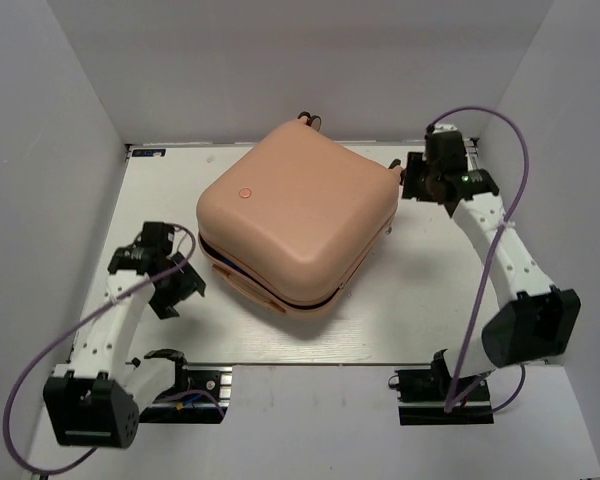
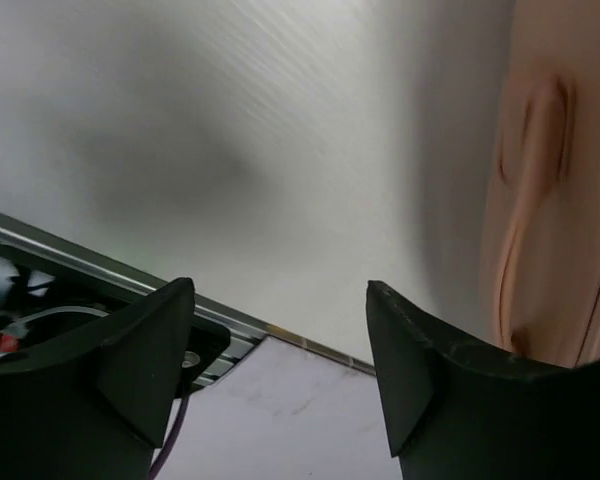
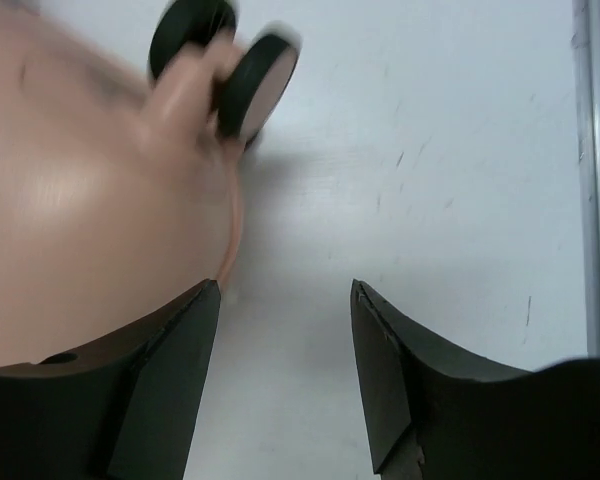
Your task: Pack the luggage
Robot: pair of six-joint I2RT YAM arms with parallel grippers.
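The luggage (image 1: 295, 215), a pale pink hard-shell suitcase, lies closed and flat in the middle of the white table (image 1: 430, 300). To its left hangs my left gripper (image 1: 180, 287), open and empty. In the left wrist view the left gripper (image 2: 280, 290) frames bare table, with the luggage's side and handle (image 2: 545, 200) at the right edge. At the luggage's far right corner, my right gripper (image 1: 412, 180) is open and holds nothing. In the right wrist view the right gripper (image 3: 286, 290) is just beside the shell (image 3: 80, 200). The black wheels (image 3: 250, 80) show above it.
White walls enclose the table on the left, back and right. A metal rail (image 2: 100, 265) runs along the table's near edge, where both arm bases (image 1: 185, 385) are bolted. Purple cables (image 1: 500, 230) loop along each arm.
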